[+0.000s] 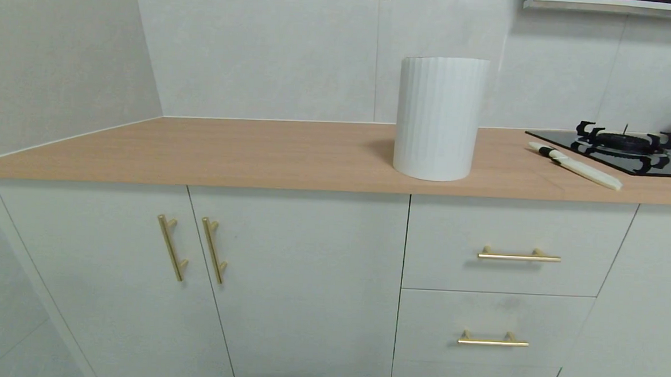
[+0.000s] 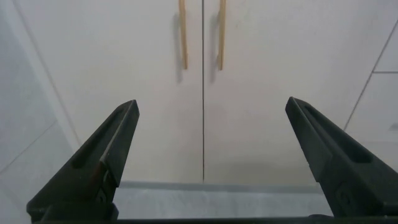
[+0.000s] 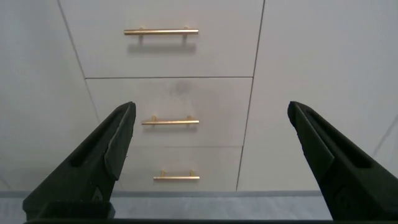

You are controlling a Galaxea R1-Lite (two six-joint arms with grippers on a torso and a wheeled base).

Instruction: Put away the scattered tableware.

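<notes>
A white ribbed cylindrical holder (image 1: 439, 118) stands upright on the wooden countertop (image 1: 257, 150). To its right a white knife-like utensil with a black band (image 1: 575, 165) lies on the counter beside the stove. My left gripper (image 2: 211, 112) hangs open, low in front of the cabinet doors, with nothing between its fingers. My right gripper (image 3: 211, 115) is open too, facing the drawer fronts and holding nothing.
A black gas hob (image 1: 625, 147) sits at the counter's right end. Below are two cabinet doors with gold handles (image 1: 191, 249) and a stack of drawers with gold handles (image 1: 518, 256). Tiled walls close the back and left.
</notes>
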